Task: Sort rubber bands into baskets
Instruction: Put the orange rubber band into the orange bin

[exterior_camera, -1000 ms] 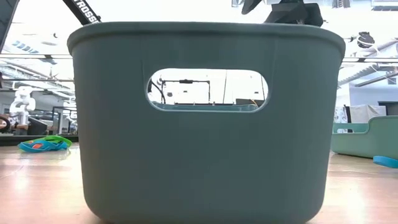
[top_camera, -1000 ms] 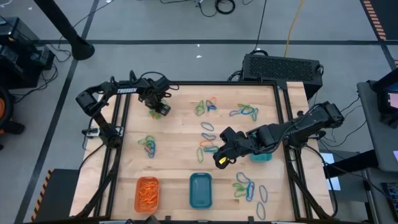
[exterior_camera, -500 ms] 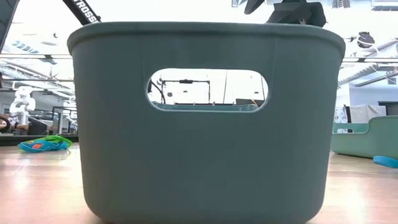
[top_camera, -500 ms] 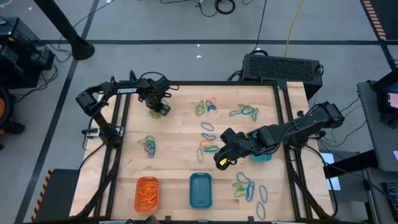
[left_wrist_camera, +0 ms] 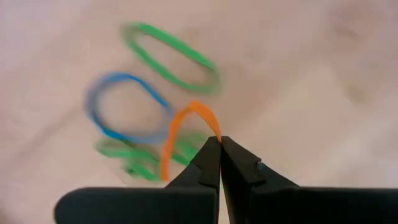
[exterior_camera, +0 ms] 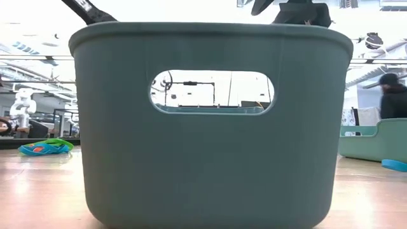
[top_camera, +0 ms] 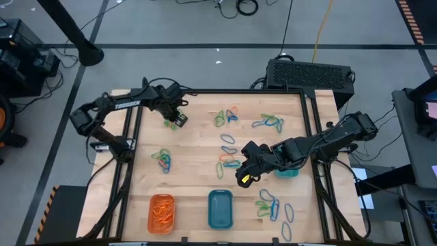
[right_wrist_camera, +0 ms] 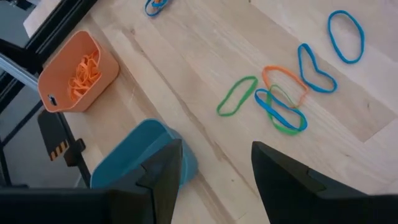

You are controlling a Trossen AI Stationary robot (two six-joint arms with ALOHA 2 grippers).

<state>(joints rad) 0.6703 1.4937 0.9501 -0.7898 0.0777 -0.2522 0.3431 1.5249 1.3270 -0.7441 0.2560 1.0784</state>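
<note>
Near the table's far-left corner, left gripper (left_wrist_camera: 219, 142) is pinched shut on an orange rubber band (left_wrist_camera: 180, 140). Pick step done; next, carry to orange basket (top_camera: 162, 212) at near edge. Right gripper (right_wrist_camera: 214, 165) waits mid-table, fingers spread, empty.

Two dark arms; the left arm (top_camera: 109, 106) bears white lettering.

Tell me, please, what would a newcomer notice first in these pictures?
Coloured rubber bands lie scattered over the wooden table, with an orange basket of orange bands at its near edge. At the far left corner the left gripper is shut on an orange band.
</note>
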